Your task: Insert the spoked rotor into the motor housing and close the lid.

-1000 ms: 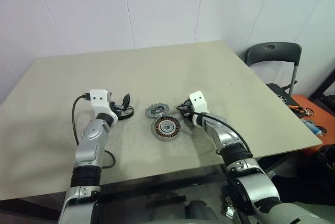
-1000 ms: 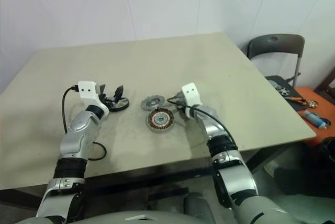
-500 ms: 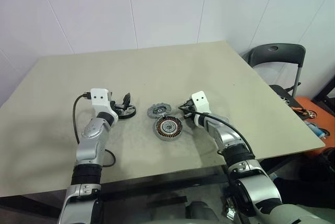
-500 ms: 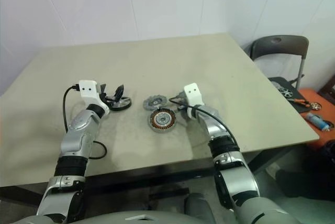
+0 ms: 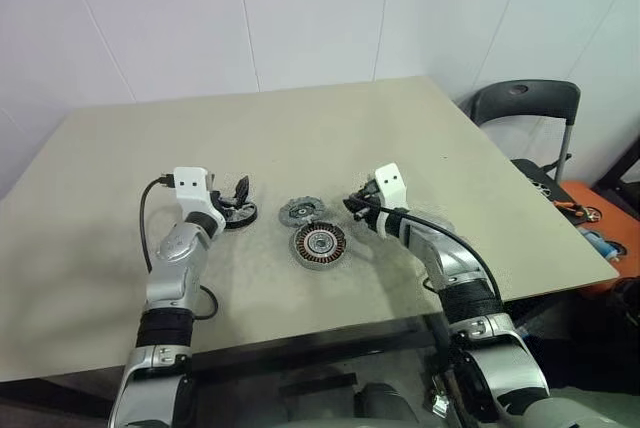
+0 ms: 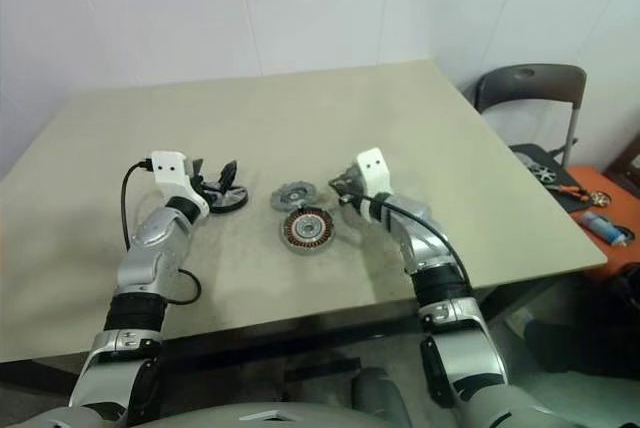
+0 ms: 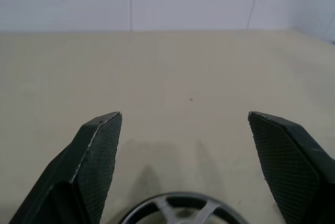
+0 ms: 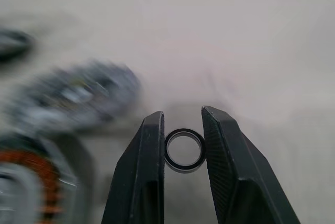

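Left gripper [image 7: 183, 166] is hovering spread wide, spoked rotor [image 7: 180, 211] lying flat just under and between its fingers. Right gripper [image 8: 183, 148] is pinching a small black ring [image 8: 184, 149], sitting just right of motor housing [image 5: 318, 245]. Lid [image 5: 299, 211] is resting behind the housing on the surface [image 5: 300, 138].

The left gripper [image 7: 183, 169] gapes wide above the spoked rotor [image 7: 180, 211].
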